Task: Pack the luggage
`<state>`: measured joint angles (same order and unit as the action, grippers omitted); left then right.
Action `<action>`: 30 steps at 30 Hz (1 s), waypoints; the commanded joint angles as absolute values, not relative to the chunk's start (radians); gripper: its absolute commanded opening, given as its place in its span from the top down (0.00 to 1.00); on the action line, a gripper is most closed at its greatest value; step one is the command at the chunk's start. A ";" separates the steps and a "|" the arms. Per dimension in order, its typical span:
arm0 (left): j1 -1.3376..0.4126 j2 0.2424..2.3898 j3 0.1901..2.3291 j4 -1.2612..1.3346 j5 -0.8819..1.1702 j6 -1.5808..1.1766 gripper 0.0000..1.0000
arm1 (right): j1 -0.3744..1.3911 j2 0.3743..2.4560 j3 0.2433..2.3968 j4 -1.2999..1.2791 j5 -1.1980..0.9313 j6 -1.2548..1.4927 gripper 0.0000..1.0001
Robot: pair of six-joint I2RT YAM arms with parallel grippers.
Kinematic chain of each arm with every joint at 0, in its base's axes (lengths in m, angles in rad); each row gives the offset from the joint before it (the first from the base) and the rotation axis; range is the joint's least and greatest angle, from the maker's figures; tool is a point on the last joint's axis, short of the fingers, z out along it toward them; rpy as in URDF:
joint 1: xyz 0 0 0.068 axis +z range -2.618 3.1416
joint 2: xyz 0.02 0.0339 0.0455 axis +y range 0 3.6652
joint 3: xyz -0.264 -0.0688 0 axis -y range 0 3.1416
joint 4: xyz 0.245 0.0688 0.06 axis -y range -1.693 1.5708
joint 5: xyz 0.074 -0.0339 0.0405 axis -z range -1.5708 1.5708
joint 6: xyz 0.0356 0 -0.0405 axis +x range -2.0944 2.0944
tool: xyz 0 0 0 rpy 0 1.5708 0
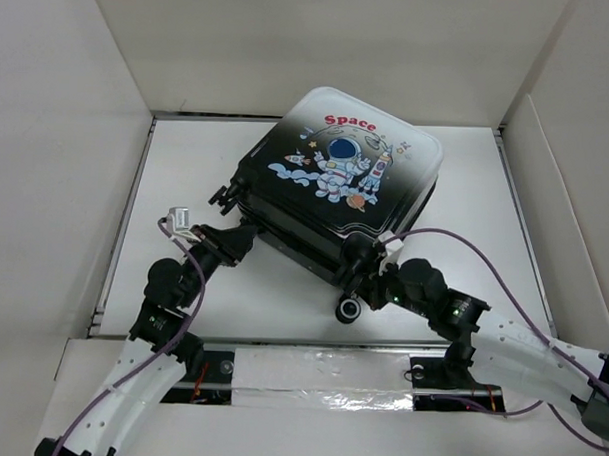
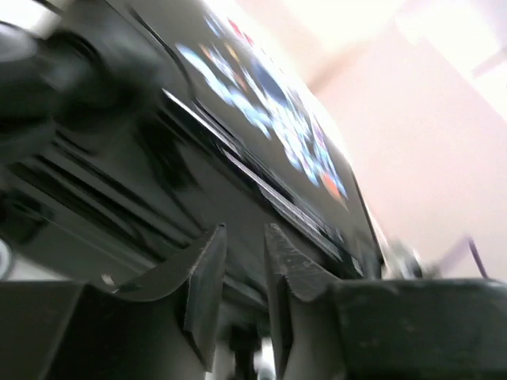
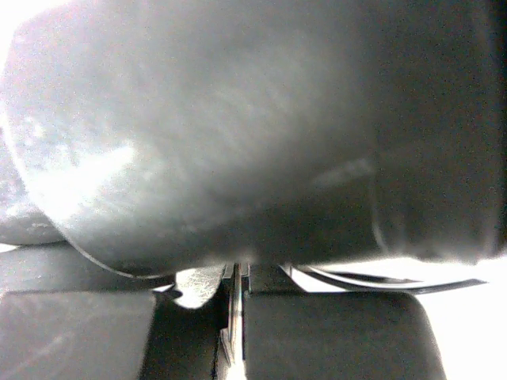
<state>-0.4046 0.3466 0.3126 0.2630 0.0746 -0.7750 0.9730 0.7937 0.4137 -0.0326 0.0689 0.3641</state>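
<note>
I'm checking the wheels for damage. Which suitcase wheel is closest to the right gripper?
The wheel at the luggage's near corner, just below the right gripper; the other visible wheels sit at its left corner.

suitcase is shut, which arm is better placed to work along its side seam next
Left, probably. The left gripper is at the near-left side of the luggage, jaws slightly apart and aimed at the seam ridges. The right gripper is shut and crowded against it by a wheel, more likely bracing.
</note>
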 commanded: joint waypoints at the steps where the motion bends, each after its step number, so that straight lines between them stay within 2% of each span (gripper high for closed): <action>1: -0.411 0.467 0.290 0.413 0.405 -0.750 0.80 | 0.830 0.764 0.491 0.250 0.008 0.321 1.00; 4: -0.420 0.563 0.307 0.485 0.514 -0.738 0.81 | 0.784 0.765 0.517 0.238 -0.034 0.301 1.00; 7: -0.460 0.658 0.353 0.518 0.528 -0.701 0.81 | 0.691 0.782 0.544 0.201 -0.080 0.265 1.00; 9: -0.613 0.727 0.414 0.532 0.458 -0.646 0.81 | 0.629 0.784 0.574 0.172 -0.127 0.244 1.00; 11: -0.769 0.856 0.507 0.523 0.266 -0.598 0.80 | 0.525 0.782 0.598 0.157 -0.182 0.224 1.00; 12: -0.923 0.897 0.540 0.526 0.199 -0.575 0.80 | 0.490 0.776 0.606 0.143 -0.214 0.218 1.00; 13: -0.986 0.969 0.569 0.525 0.073 -0.534 0.79 | 0.453 0.770 0.612 0.127 -0.231 0.213 1.00; 14: -1.027 1.003 0.619 0.528 0.037 -0.523 0.78 | 0.377 0.766 0.617 0.109 -0.253 0.203 1.00; 15: -1.048 1.058 0.646 0.552 0.037 -0.523 0.78 | 0.303 0.761 0.621 0.092 -0.305 0.195 1.00; 19: -1.035 1.181 0.687 0.620 0.095 -0.538 0.76 | 0.198 0.761 0.601 0.078 -0.394 0.190 1.00; 21: -1.035 1.257 0.791 0.583 0.113 -0.514 0.74 | 0.155 0.764 0.583 0.078 -0.428 0.193 1.00; 24: -1.035 1.440 0.902 0.584 0.188 -0.511 0.73 | 0.132 0.752 0.545 0.101 -0.431 0.209 1.00; 30: -1.035 1.618 1.087 0.566 0.241 -0.502 0.73 | 0.155 0.716 0.486 0.169 -0.393 0.250 1.00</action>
<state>-1.0351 1.5990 1.0054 0.5377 0.1940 -0.5274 0.1432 0.7856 0.4431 -0.1139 -0.3447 0.2237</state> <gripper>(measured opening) 0.269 0.022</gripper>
